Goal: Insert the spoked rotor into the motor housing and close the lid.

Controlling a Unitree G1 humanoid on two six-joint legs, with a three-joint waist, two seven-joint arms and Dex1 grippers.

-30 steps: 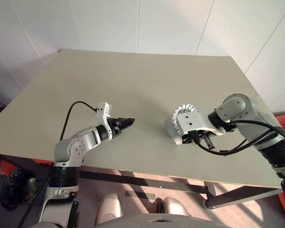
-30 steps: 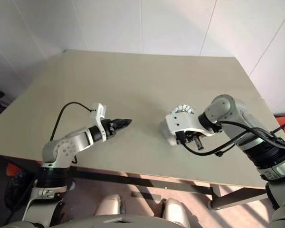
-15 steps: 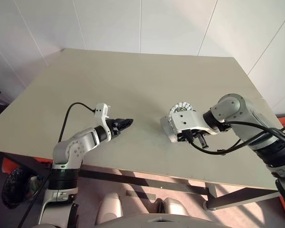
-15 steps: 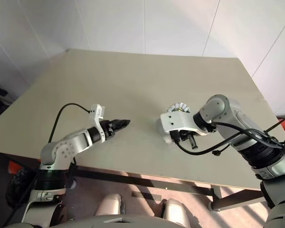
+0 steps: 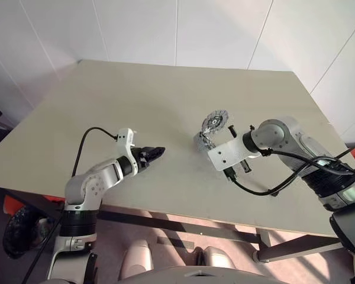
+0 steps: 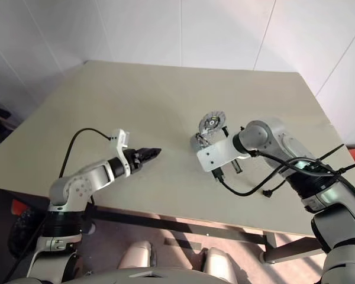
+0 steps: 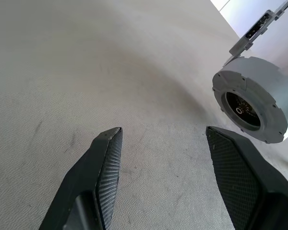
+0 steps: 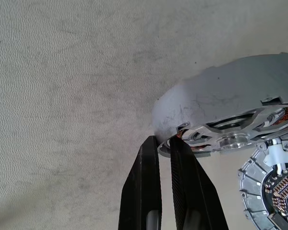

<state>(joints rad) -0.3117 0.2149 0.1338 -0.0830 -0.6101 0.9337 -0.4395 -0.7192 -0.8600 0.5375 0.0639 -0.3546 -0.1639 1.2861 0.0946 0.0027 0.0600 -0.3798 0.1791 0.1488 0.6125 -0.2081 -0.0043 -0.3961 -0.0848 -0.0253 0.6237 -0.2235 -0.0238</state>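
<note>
Beige tabletop (image 5: pixel 136 100), white panelled walls (image 5: pixel 136 29), motor housing (image 8: pixel 216 115) held tilted by the right gripper

A: What's under everything?
B: A beige table (image 5: pixel 136 106) is sitting against white wall panels.
A: What's held over it?
B: The motor housing (image 5: pixel 203 141) is held tilted in the right gripper, right of centre, its lid (image 5: pixel 216 122) standing open on the far side.

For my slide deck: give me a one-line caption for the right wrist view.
Right gripper pinches the rim of the housing tilted over the table, the ribbed lid open beside it.
</note>
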